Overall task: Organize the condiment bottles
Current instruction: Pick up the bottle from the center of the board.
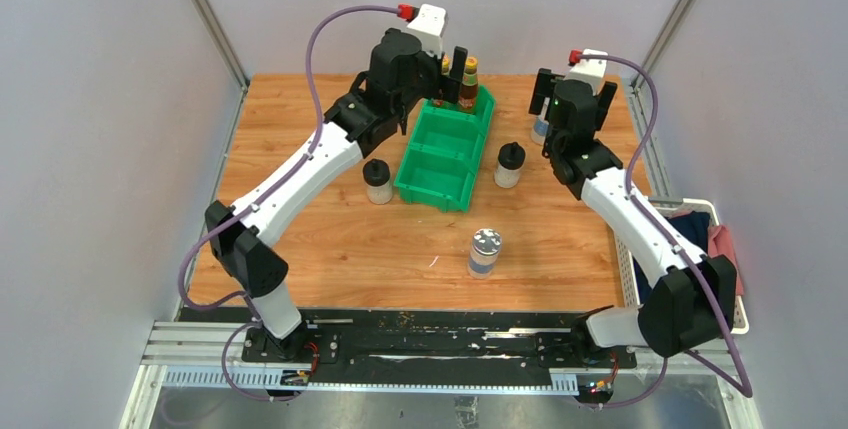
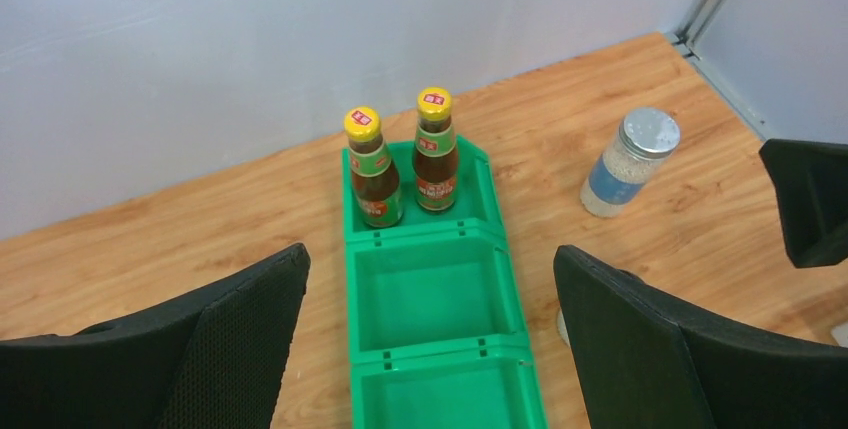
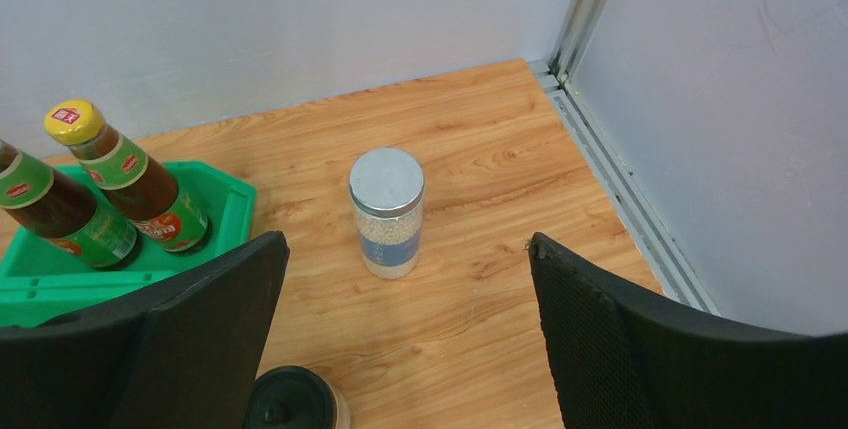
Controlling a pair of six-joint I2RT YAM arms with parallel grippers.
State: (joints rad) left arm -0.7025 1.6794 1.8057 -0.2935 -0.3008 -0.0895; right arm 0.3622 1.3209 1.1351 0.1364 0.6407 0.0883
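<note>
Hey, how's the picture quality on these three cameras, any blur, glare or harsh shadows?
Top external: even, soft light, sharp, only faint shadows beside the green bin. Left wrist: the two brown sauce bottles are crisp; the fingers of the left gripper look dark and slightly soft. Right wrist: the silver-lidded jar is sharp, no glare on its lid.

The top external view looks down from high behind the near edge over the whole wooden bench [image 1: 330, 249]. Each wrist view sits low and close, looking between its own black fingers [image 2: 200, 359] [image 3: 640, 349] toward the grey far wall [image 2: 300, 49]. All three views share the green three-compartment plastic bin [image 1: 452, 137] [image 2: 430, 299] [image 3: 225, 199] and the two yellow-capped brown sauce bottles [image 1: 468, 84] [image 2: 434, 154] [image 3: 135, 184] standing in it.
</note>
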